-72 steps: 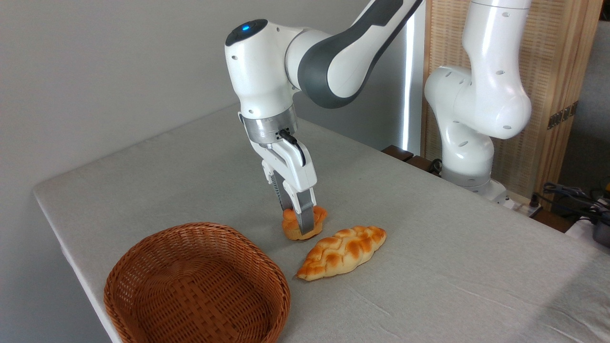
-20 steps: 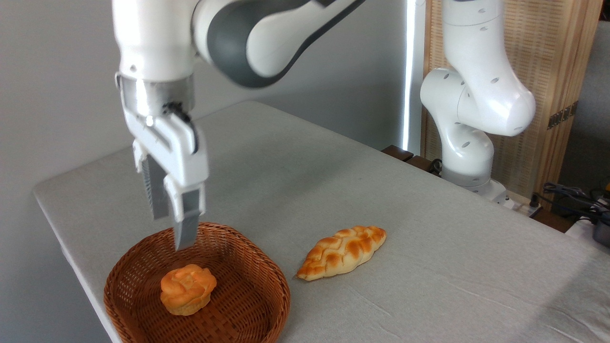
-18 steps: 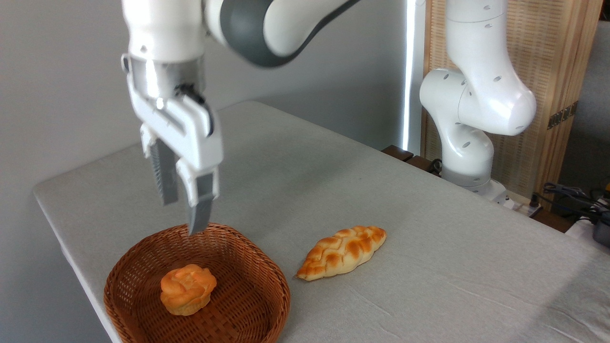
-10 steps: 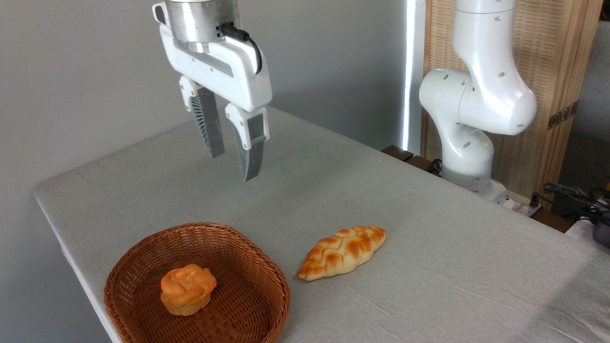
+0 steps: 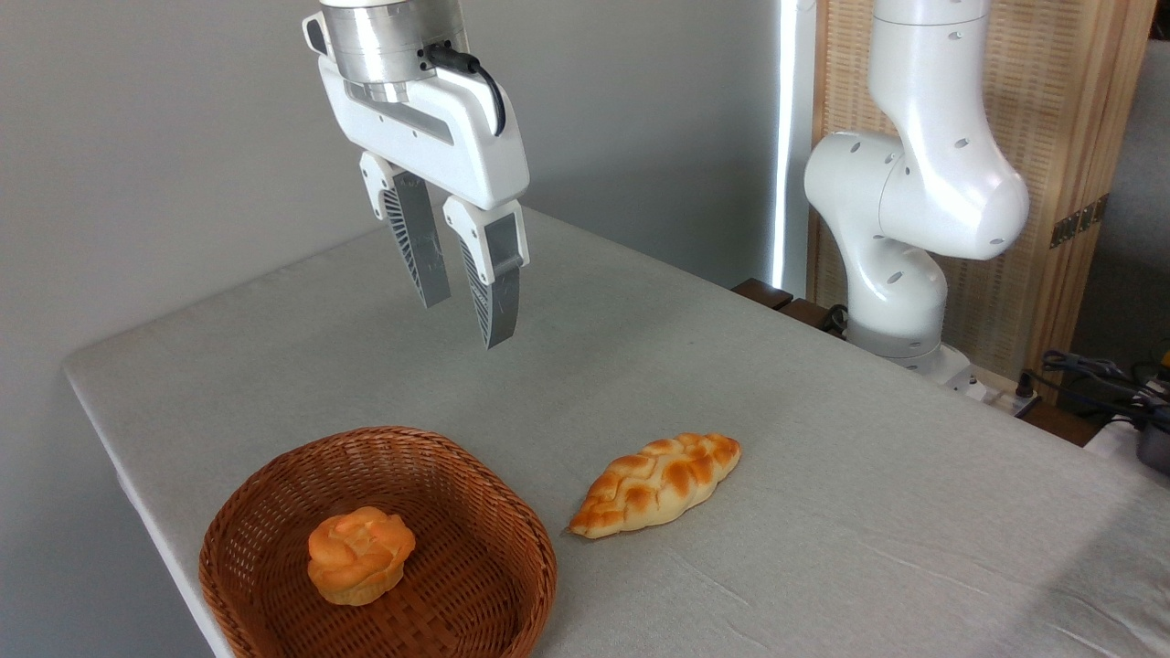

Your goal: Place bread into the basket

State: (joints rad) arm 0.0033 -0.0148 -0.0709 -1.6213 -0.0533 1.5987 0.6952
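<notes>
Wicker basket: brown woven basket (image 5: 512,585) at the near left corner of the table (image 5: 823,475), shallow and wide, an easy target to drop into from above.
Bread: the small orange bun (image 5: 359,556) sits on the basket floor, a little left of centre, upright with its swirled top showing and apart from the rim all round. Judged from this, the task looks done.
Claw: the gripper (image 5: 464,315) hangs high over the middle of the table, well above and beyond the basket, only slightly right of its centre. Its two fingers are spread with a clear gap and nothing is between them.
Why it hangs there: with the bun lying free in the basket, the height and the empty spread fingers suit an arm clear of the basket, where it cannot knock the rim or the bun.
Other bread: a longer braided loaf (image 5: 656,482) with browned patches lies on the cloth just right of the basket, close to its rim but apparently not touching it; the gap is hard to read from this angle.
Surroundings: the arm's white base (image 5: 900,302) stands at the far right edge, before a wooden slatted screen (image 5: 1060,164); dark cables (image 5: 1097,379) lie at the far right.
In the way: nothing stands between the claw and the basket.
</notes>
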